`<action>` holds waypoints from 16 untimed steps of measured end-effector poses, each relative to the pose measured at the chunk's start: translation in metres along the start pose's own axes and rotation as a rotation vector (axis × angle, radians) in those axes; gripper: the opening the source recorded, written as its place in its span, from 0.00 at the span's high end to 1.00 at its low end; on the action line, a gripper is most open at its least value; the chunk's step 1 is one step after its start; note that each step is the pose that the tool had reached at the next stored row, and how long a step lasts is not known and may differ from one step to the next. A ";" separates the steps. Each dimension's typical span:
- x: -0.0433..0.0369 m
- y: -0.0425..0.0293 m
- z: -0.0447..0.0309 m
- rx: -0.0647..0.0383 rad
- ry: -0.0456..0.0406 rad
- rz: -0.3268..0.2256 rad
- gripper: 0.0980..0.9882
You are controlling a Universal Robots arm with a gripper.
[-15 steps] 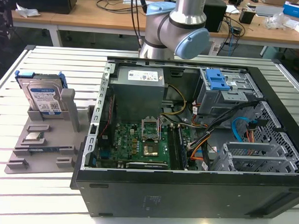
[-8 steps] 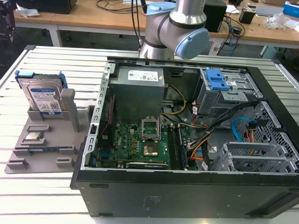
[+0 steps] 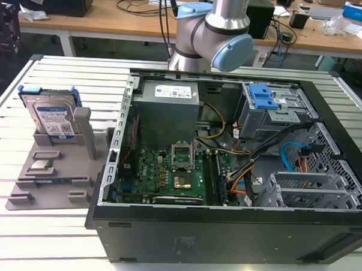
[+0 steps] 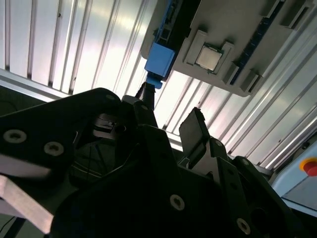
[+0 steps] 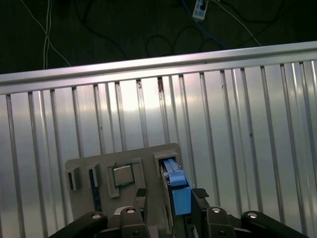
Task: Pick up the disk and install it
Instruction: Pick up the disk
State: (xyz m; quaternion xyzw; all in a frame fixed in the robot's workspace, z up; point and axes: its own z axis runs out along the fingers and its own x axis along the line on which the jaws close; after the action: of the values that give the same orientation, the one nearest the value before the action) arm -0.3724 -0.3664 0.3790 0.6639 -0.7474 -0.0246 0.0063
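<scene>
The disk (image 3: 51,114) stands on edge in a grey holder (image 3: 53,181) at the exterior view's left, silver with a white-and-blue label and a blue bracket. In the first wrist view I look down on the disk (image 5: 177,184) edge-on, its blue bracket lined up between the two dark fingertips of my gripper (image 5: 171,194). The gripper is open and hangs well above the disk, holding nothing. The second wrist view shows the gripper (image 4: 171,111) from the side, with the disk's blue bracket (image 4: 159,59) beyond its fingertips.
A small square silver chip (image 3: 41,165) lies in the holder beside the disk. The open computer case (image 3: 225,233) takes up the table's right, with a grey power supply (image 3: 168,108), a motherboard (image 3: 167,171) and a drive bay with a blue latch (image 3: 264,97). The arm (image 3: 215,35) rises behind it.
</scene>
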 end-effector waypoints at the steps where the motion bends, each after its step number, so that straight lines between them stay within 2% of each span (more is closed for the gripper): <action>1: 0.0000 -0.0002 0.0008 0.000 0.0000 0.000 0.57; 13: -0.0007 -0.0040 0.0102 0.000 -0.0001 0.000 0.57; 14: -0.0009 -0.0055 0.0128 0.000 -0.0001 0.000 0.57; 15: -0.0018 -0.0091 0.0190 0.000 0.0001 0.000 0.57; 16: -0.0056 -0.0148 0.0237 0.000 0.0002 -0.003 0.57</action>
State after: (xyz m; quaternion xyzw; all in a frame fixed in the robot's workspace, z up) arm -0.3580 -0.3619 0.3548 0.6651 -0.7463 -0.0246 0.0063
